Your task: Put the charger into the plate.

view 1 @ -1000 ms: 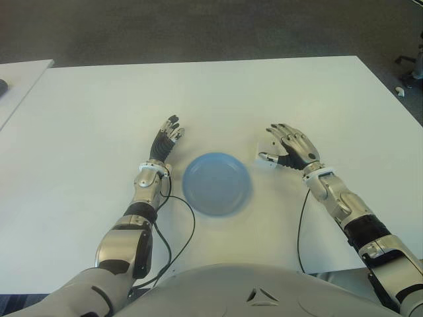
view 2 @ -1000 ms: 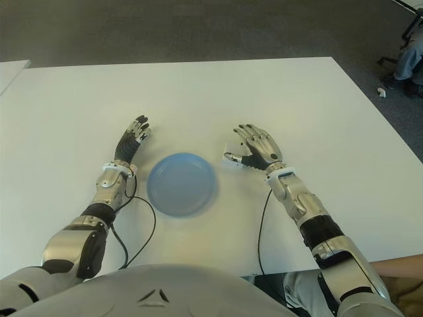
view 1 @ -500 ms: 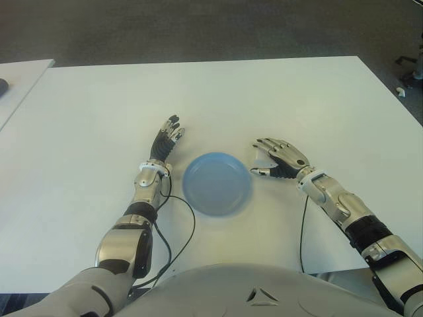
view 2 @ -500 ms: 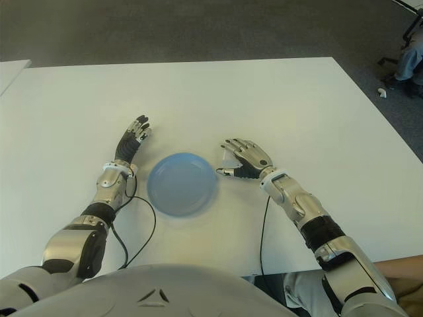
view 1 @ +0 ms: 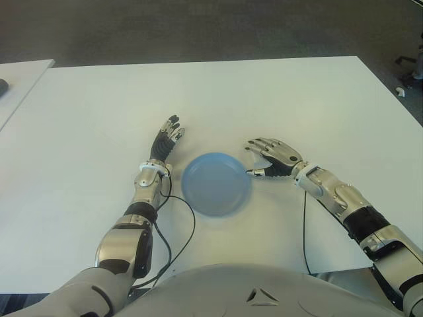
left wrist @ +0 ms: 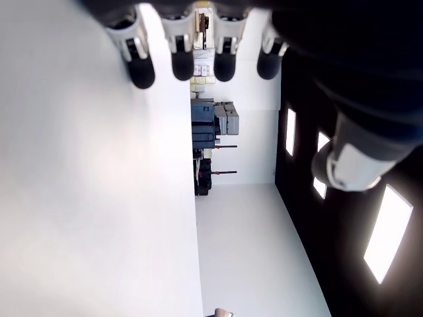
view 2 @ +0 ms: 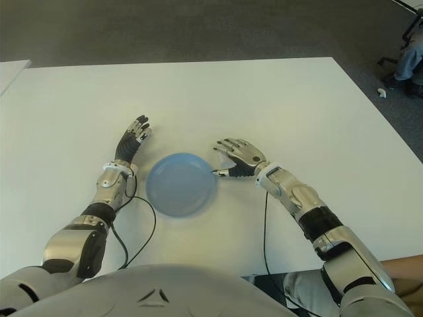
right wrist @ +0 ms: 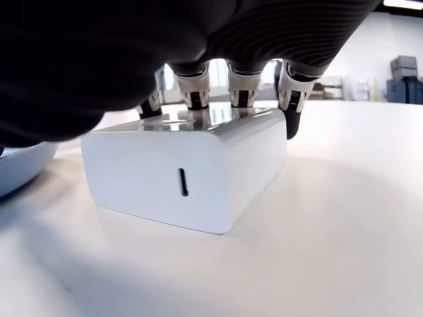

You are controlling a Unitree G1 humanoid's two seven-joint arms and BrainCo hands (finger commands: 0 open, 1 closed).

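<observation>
A blue plate [view 1: 217, 183] lies on the white table [view 1: 297, 99] in front of me. A white block-shaped charger [right wrist: 185, 178] sits flat on the table just right of the plate's rim, mostly covered in the eye views. My right hand [view 1: 271, 158] arches over it: the fingertips [right wrist: 240, 98] touch its top far edge, and the thumb points at the plate. The hand is not closed around the charger. My left hand [view 1: 165, 142] shows flat with straight fingers [left wrist: 182, 63], left of the plate.
Black cables [view 1: 182, 231] trail from both wrists back toward my body. The corner of another white table [view 1: 20, 72] shows at the far left. Dark floor lies beyond the table's far edge.
My right hand has swung left toward the plate and dropped over the charger, which appears nudged closer to the plate's rim. The left hand has not moved.
</observation>
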